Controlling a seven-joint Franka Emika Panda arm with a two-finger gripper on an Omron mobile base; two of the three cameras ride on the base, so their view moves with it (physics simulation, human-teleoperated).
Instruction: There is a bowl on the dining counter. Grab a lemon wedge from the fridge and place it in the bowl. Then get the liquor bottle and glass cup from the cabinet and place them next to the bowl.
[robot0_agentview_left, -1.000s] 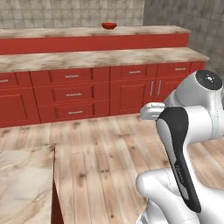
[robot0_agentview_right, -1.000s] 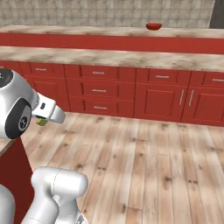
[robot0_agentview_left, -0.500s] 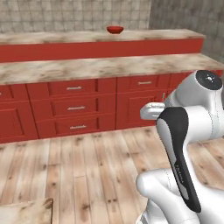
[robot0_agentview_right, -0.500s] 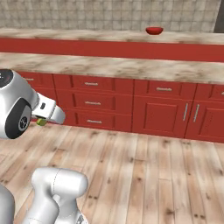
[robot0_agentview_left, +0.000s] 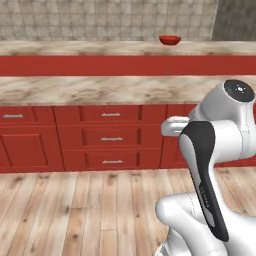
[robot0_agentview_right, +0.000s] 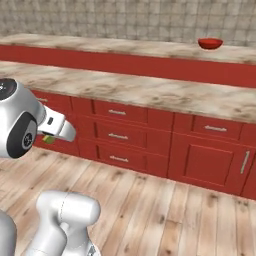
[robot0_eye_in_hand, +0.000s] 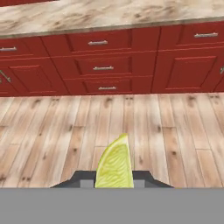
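The base has swung round and closed in: the whole picture has shifted over the last second, so the red drawer units (robot0_agentview_left: 107, 142) that already ran across in front now look larger and nearer. That is the camera travelling, not the furniture. It suggests the robot is carrying its load across the wooden floor (robot0_eye_in_hand: 52, 131) toward the dining counter (robot0_agentview_left: 100, 65), the raised red-fronted ledge behind the nearer marbled worktop (robot0_agentview_right: 150, 92).

Going left to right in the right base view, the gripper (robot0_agentview_right: 48, 139) sits at the left beside the arm's big white joint, a speck of yellow-green showing under it. In the hand view the lemon wedge (robot0_eye_in_hand: 115, 164) stands pinched between the two dark finger tips, jaws drawn close on it, peel edge pointing away from the hand.

The bowl (robot0_agentview_right: 210, 43), glossy red, rests on the far counter toward the right, well apart from the gripper and higher than it. So the wedge is in hand but not delivered; bottle and glass come later.
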